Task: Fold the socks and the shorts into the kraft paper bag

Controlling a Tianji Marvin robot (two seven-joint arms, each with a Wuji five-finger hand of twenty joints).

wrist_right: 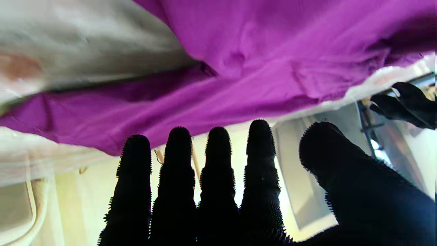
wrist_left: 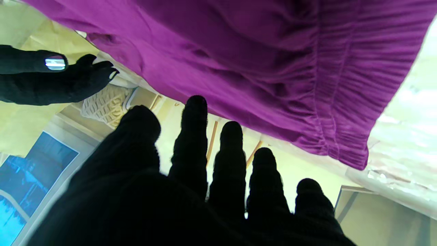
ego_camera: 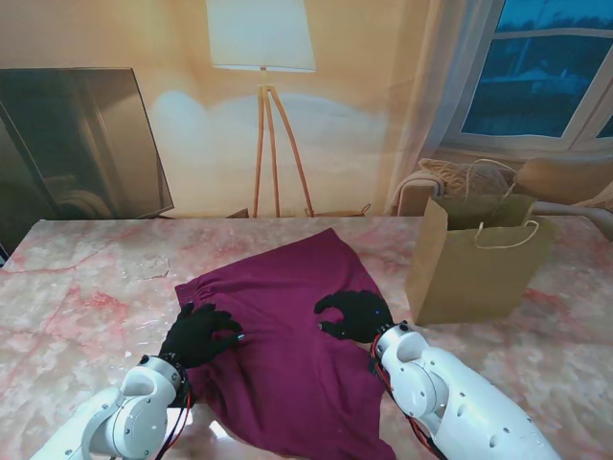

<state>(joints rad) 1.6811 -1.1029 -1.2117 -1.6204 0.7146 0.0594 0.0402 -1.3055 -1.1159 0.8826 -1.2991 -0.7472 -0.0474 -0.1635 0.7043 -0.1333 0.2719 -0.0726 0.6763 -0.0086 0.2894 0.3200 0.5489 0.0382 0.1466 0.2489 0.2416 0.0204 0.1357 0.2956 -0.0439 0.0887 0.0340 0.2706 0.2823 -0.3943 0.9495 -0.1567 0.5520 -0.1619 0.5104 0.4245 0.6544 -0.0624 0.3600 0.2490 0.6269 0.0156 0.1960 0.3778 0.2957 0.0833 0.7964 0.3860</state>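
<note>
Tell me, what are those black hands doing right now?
Left hand and right hand open, fingers spread over the purple shorts. Shorts flat, unfolded. Kraft paper bag upright on the right. No socks seen.

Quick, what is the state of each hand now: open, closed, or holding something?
Left hand: open, fingers spread over the shorts, gripping nothing.
Right hand: open, fingers straight and apart above the shorts, holding nothing.

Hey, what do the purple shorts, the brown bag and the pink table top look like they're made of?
Purple shorts: soft matte woven or knit fabric, likely cotton; it wrinkles, and the waistband is gathered like elastic. Brown bag: stiff kraft paper with creased sides and pale cord handles. Pink veined table top: looks like polished marble or a marble print; it is glossy.
</note>
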